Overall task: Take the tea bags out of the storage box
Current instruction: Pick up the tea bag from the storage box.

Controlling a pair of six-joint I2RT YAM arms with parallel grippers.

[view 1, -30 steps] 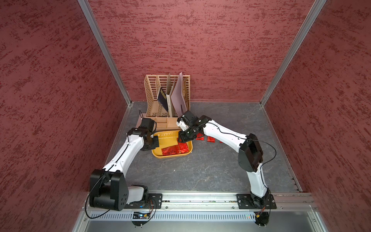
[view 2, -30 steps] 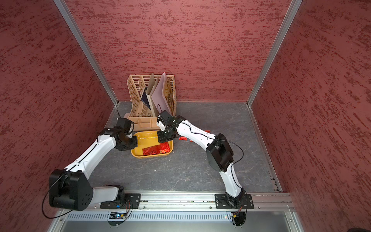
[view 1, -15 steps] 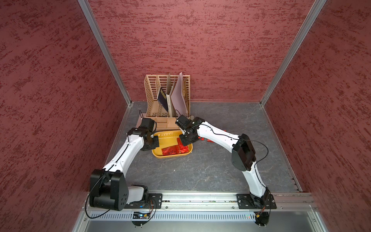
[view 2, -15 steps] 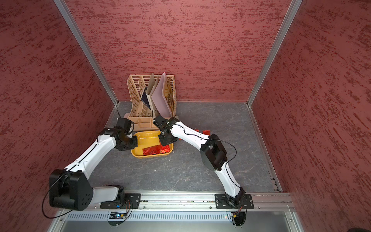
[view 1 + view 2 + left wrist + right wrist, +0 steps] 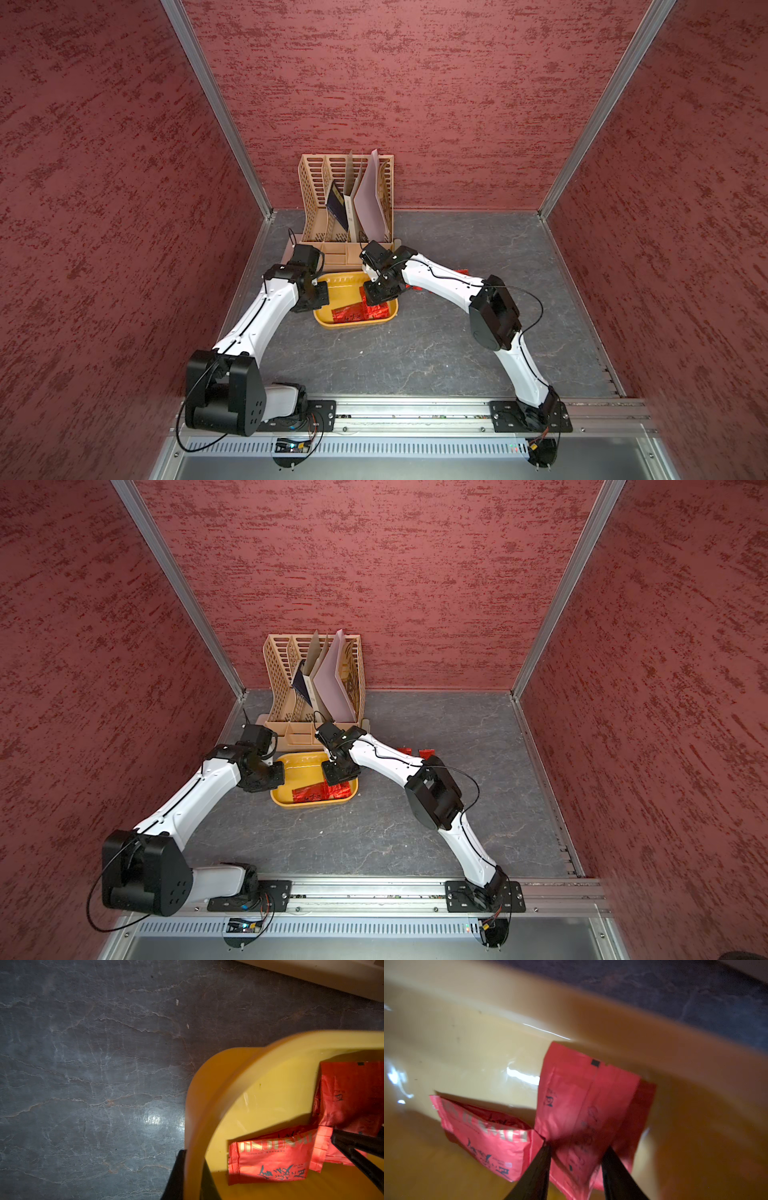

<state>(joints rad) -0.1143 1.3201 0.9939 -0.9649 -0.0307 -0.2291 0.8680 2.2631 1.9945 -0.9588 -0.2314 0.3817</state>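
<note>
Grey marbled bench (image 5: pixel 415 357), red walls. The right hand (image 5: pixel 578 1148) stands part open inside the storage box (image 5: pixel 353 325), tips astride one of the tea bags (image 5: pixel 583 1095), which is not visibly pinched. The left hand (image 5: pixel 192 1157) is clamped on the box rim at nine o'clock. More sachets lie toward the box's six o'clock, and two loose sachets (image 5: pixel 405 751) sit on the bench at two o'clock. The foil looks light, slick and crinkly — I'd take a crimped end.

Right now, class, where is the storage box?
In both top views, the storage box sits left of centre, before the tan organizer, rim pinched by the left gripper.
</note>
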